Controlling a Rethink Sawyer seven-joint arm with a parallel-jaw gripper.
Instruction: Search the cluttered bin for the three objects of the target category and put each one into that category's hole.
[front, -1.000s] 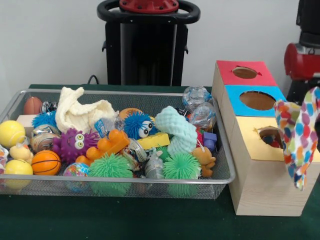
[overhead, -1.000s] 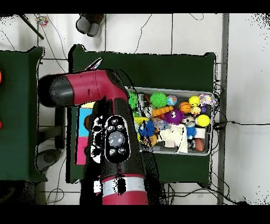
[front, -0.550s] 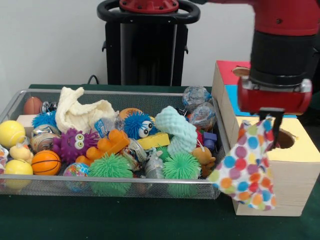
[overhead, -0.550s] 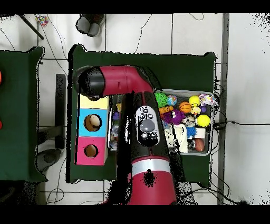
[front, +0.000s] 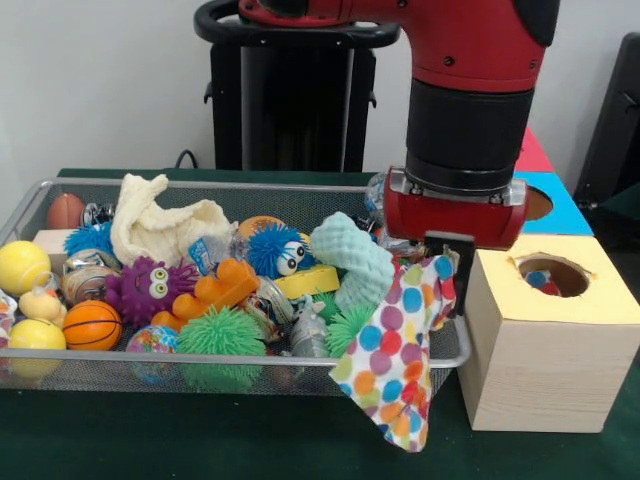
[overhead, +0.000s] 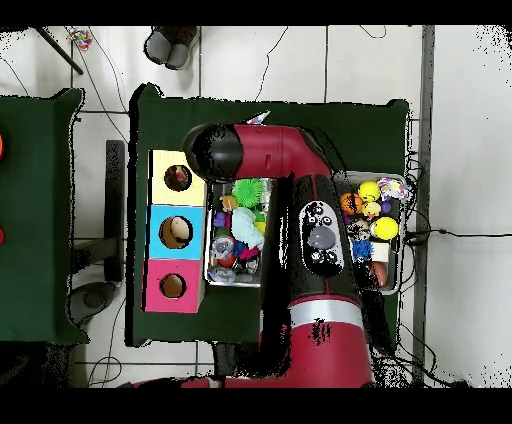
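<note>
So the tool (front: 450, 262) is pinching the polka-dot cloth (front: 395, 350), which dangles straight below it over the bin (front: 200, 372) rim. The yellow hole (front: 553, 275) sits just off to its side.

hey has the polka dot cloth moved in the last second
Yes. In the front view the polka dot cloth has swung leftward, from beyond the yellow box to hang over the wire bin's near right corner.

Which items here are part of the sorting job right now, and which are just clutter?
In play: polka-dot cloth hanging from the gripper; wire bin; box with three holes.

Clutter: cream cloth, basketball, purple monster toy, green spiky ball.
</note>
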